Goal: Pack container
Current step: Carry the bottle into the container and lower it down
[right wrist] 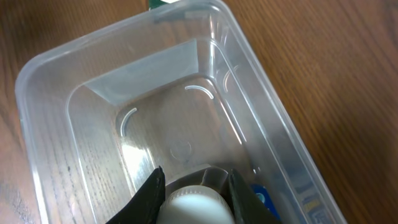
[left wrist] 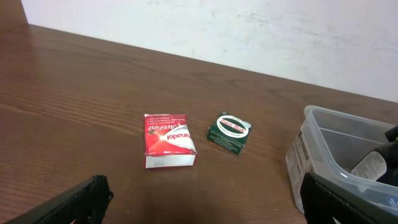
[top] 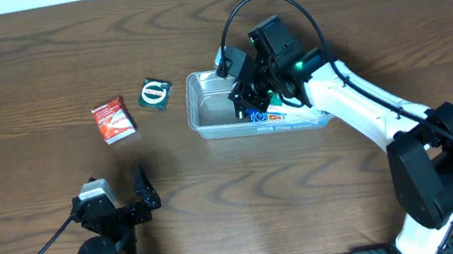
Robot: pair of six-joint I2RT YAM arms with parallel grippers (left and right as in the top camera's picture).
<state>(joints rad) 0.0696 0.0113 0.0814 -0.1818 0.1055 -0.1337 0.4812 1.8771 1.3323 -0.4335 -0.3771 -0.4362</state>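
Overhead: tub (top: 211,116) sits mid-table (top: 14,70), far side. R gripper (top: 250,103) is down inside it, mid-tub. Some packets already lie in the tub's right end, partly under the arm. Red packet (top: 113,121) + green packet (top: 155,94) lie left of the tub, apart from it, not packed. L gripper (top: 135,200) sits at the near edge, jaws wide, empty.

L wrist: same two packets ahead, tub's left end at right. Partial view of what R holds.

R wrist: clearest view showing the grip. Fingers (right wrist: 152,194) are narrow, pinching a white round item (right wrist: 193,208) low over the tub floor, blue packet (right wrist: 261,196) just beside. Overhead hides this under the arm.

Risks, imo: the round item may roll on release and eat floor space needed for the remaining packets. A finger snagging the tub wall on exit could drag or tip the light tub.
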